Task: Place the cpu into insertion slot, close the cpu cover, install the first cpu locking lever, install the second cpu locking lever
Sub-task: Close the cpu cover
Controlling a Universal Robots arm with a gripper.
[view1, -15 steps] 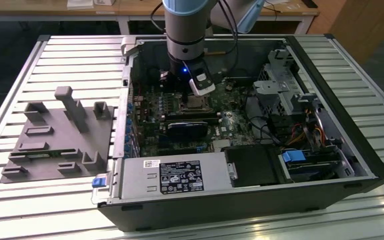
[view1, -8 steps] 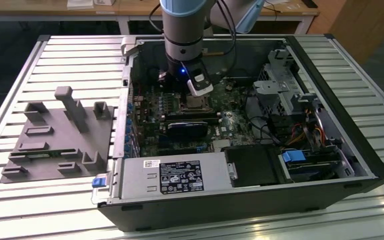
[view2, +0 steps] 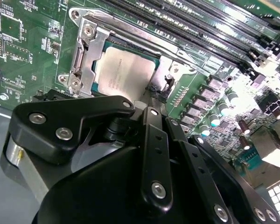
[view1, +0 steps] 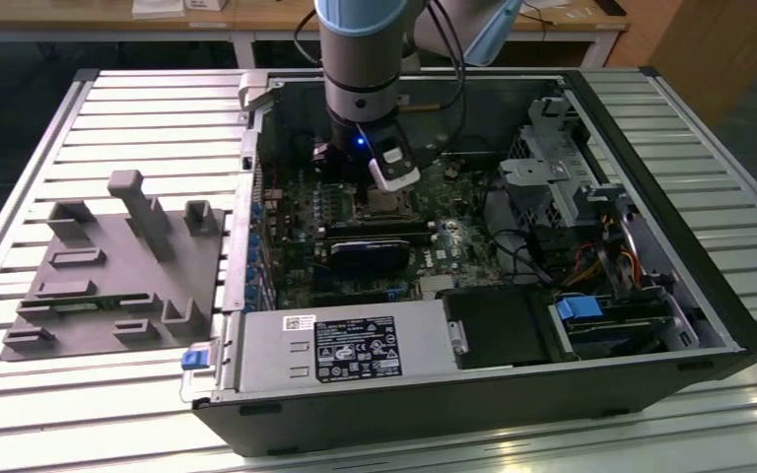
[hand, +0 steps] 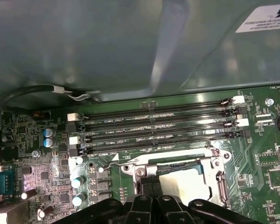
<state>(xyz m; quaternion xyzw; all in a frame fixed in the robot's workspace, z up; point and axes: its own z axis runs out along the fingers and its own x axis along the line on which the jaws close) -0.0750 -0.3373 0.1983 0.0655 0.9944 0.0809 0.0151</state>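
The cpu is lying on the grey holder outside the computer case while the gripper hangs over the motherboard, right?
Not on the grey holder. The second wrist view shows the cpu on the motherboard, framed by the cpu cover. The gripper does hang over the motherboard.

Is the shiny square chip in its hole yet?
In. The cpu lies flat and level inside the insertion slot.

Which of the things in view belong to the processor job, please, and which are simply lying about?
Job in hand:
cpu
cpu cover
gripper, by the cover's edge

Just lying about:
memory slots
power supply box
grey holder outside the case
cables
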